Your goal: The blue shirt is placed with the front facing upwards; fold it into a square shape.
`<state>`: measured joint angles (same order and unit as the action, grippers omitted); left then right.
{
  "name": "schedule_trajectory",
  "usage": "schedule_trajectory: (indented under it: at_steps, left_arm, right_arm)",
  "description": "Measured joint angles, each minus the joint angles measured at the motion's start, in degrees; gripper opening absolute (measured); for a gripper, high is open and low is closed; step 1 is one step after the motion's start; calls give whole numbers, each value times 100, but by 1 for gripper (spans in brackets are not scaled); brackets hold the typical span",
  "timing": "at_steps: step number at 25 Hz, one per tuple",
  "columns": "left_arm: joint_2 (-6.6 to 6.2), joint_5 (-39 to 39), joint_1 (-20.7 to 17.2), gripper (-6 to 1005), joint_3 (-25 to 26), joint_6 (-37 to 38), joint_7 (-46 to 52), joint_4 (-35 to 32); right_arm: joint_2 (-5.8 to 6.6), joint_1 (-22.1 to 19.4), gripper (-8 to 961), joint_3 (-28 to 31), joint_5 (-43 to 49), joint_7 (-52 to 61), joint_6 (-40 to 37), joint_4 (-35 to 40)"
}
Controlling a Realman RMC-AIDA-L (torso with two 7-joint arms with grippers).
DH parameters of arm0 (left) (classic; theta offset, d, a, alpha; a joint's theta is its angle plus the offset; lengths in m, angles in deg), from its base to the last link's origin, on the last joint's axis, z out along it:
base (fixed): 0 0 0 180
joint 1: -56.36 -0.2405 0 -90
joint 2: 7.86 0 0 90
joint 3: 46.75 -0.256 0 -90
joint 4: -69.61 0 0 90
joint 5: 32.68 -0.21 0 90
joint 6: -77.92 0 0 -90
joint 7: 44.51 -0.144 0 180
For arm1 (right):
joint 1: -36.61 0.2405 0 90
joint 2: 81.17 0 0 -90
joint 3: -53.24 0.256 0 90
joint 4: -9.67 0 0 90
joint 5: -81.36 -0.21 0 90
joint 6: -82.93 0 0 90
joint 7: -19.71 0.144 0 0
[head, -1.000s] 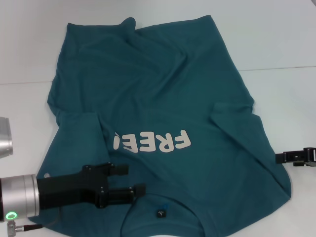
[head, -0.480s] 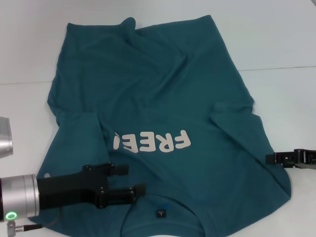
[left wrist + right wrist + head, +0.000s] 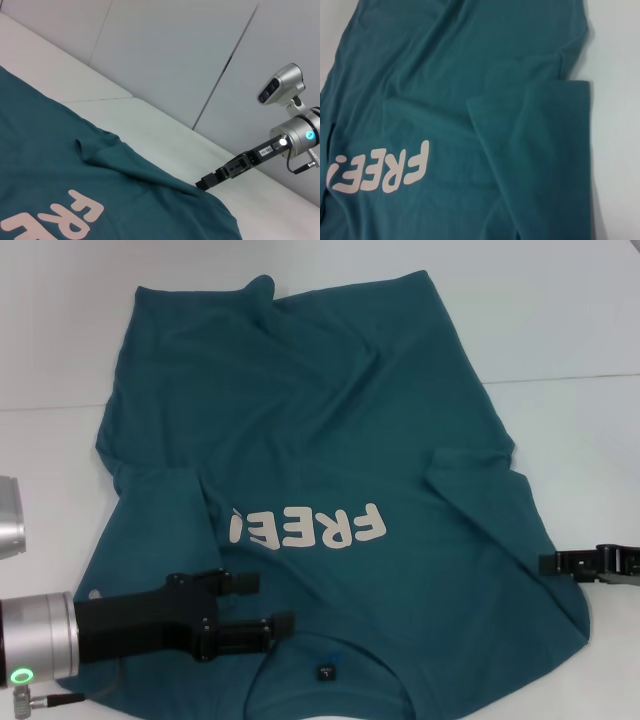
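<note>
I see the blue shirt (image 3: pixel 320 470) spread front-up across the white table (image 3: pixel 560 330), a soft cotton knit with shallow wrinkles running over the body and the hem lying farthest from me. Its cream block letters (image 3: pixel 310 528) read upside down from my head camera, and both short sleeves are folded inward onto the chest, each leaving a straight crease. A small dark neck label (image 3: pixel 325 672) sits inside the collar at the near edge. My left gripper (image 3: pixel 262 602) hovers low over the near left shoulder of the shirt – its 2 black fingers are parted with nothing between them, and the arm's body hides a strip of cloth beneath it. My right gripper (image 3: pixel 545 563) reaches in from the right side, its tip at the edge of the folded right sleeve; I cannot tell how its jaws stand. From the left wrist camera that same gripper's tip meets the cloth's edge – a seam in the table (image 3: pixel 560 378) runs behind it.
</note>
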<state>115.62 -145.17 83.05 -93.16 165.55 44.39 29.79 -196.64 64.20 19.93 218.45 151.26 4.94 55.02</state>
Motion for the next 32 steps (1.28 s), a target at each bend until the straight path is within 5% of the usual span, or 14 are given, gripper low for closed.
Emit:
schedule_trajectory:
  at_steps: [32]
  left_arm:
    - [0, 44, 71, 887, 9, 16, 4, -26]
  right_arm:
    - [12, 32, 704, 58, -372, -246, 204, -299]
